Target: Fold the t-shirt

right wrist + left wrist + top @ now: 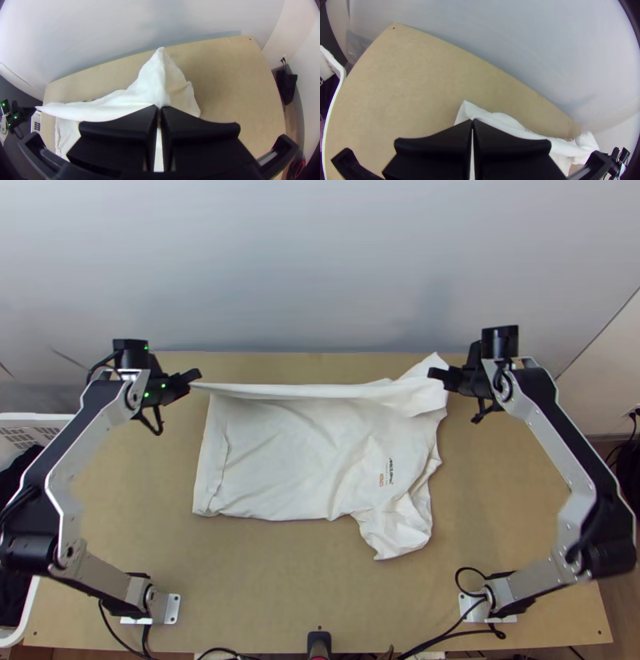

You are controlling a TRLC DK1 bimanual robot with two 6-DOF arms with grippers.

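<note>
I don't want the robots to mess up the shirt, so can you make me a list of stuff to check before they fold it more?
1. Left gripper shut on the t-shirt: ok.
2. Right gripper shut on the t-shirt: ok.
3. Held strip pulled fairly straight between the grippers: ok.
4. Near sleeve smooth: not ok, it's crumpled.
5. Near part of the t-shirt lying on the table, not hanging off: ok.
6. Layers underneath lined up: cannot tell, the top cloth hides them.
</note>
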